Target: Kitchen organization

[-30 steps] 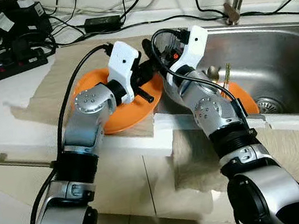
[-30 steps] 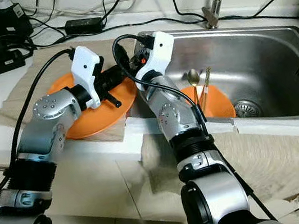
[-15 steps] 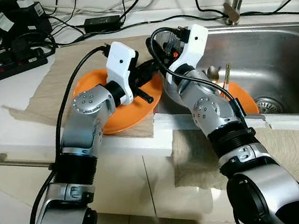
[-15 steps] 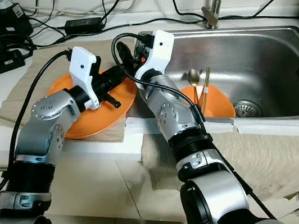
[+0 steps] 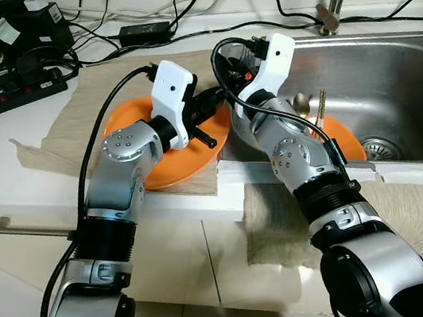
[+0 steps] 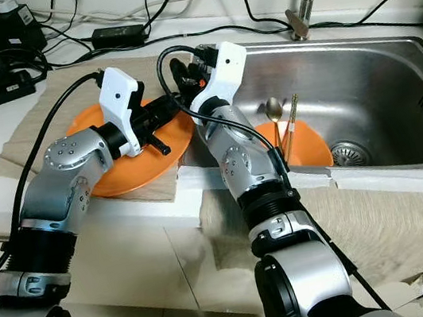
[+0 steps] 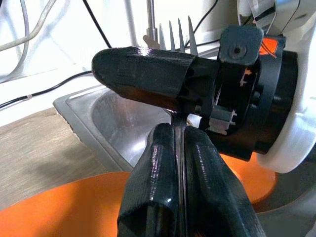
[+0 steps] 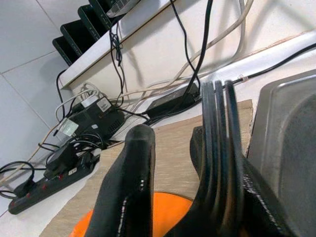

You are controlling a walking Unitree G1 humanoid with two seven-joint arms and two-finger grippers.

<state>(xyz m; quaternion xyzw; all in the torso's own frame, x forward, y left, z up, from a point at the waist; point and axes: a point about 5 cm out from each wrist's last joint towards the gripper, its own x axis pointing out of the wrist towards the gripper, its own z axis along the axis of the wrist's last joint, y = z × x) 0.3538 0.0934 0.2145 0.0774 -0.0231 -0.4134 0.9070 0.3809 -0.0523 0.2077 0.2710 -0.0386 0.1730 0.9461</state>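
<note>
The two claws meet above the edge where the tabletop [image 5: 4, 171] joins the sink [image 5: 402, 88].

The left claw [image 7: 178, 143] is closed on a fork [image 7: 175, 37]. Its two black fingers [image 7: 153, 168] press on the thin handle, and the prongs stick up past them. The fork is held in the air, over the rim of an orange plate [image 5: 165, 170] and right next to the sink wall.

The right claw [image 8: 173, 163] is just beside the left one, almost touching it. Its fingers [image 8: 131, 173] stand apart, so it is open. The fork's prongs lie along one of its fingers, but that claw does not squeeze the fork.

The orange plate sits on a tan cloth [image 5: 69, 125] on the tabletop, under the left arm.

Inside the sink lies a second orange plate [image 6: 306, 147]. A spoon [image 6: 272, 109] and a thin stick-like tool [image 6: 293, 121] rest on it, side by side. The drain [image 6: 349, 154] is near that plate. The tap [image 6: 302, 11] stands at the back of the sink.

At the far left of the tabletop are a black power strip [image 5: 0, 94] and many black cables [image 5: 95, 32]. Another cloth [image 6: 414, 215] hangs over the front edge.
</note>
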